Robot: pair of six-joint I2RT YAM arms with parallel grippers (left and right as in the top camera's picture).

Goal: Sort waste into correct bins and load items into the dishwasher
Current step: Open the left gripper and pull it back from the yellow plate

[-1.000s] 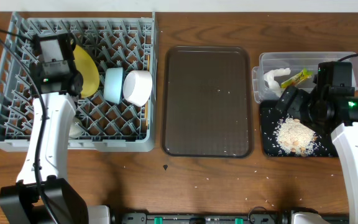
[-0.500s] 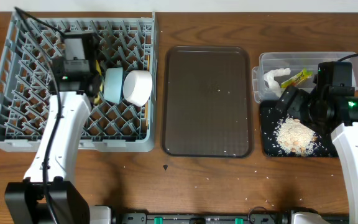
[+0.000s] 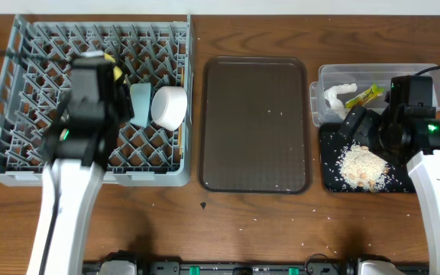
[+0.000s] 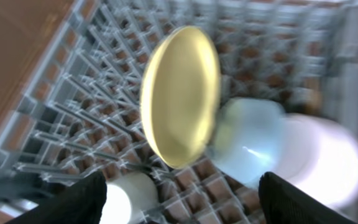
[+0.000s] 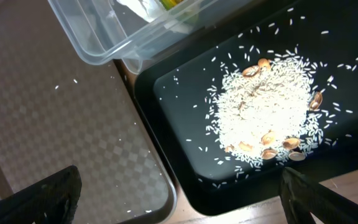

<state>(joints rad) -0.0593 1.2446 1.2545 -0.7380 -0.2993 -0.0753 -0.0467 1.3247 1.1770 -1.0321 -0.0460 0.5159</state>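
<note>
My left gripper (image 4: 182,183) hangs open over the grey dishwasher rack (image 3: 21,114), with nothing between its fingers. Just ahead of it the pale yellow plate (image 4: 179,93) stands on edge among the pegs. The light blue bowl (image 4: 247,140) and the white bowl (image 4: 319,162) sit to the plate's right, and the small white cup (image 4: 129,199) lies by the left finger. My right gripper (image 5: 179,177) is open above the far left part of the black tray (image 5: 185,93), which holds the beige food scraps (image 5: 263,118). The clear tub (image 3: 426,76) holds the tissue (image 3: 334,96) and the wrapper (image 3: 363,95).
A large dark brown serving tray (image 3: 256,122) lies between the rack and the bins, with a few grains on it. Loose grains dot the wooden table (image 3: 266,221) near the front edge. The left arm (image 3: 82,114) covers much of the rack's left half from above.
The left gripper has opened and let go of the yellow plate, which stays standing in the rack. The left arm has drawn back toward the table's front. The right arm has not moved.
</note>
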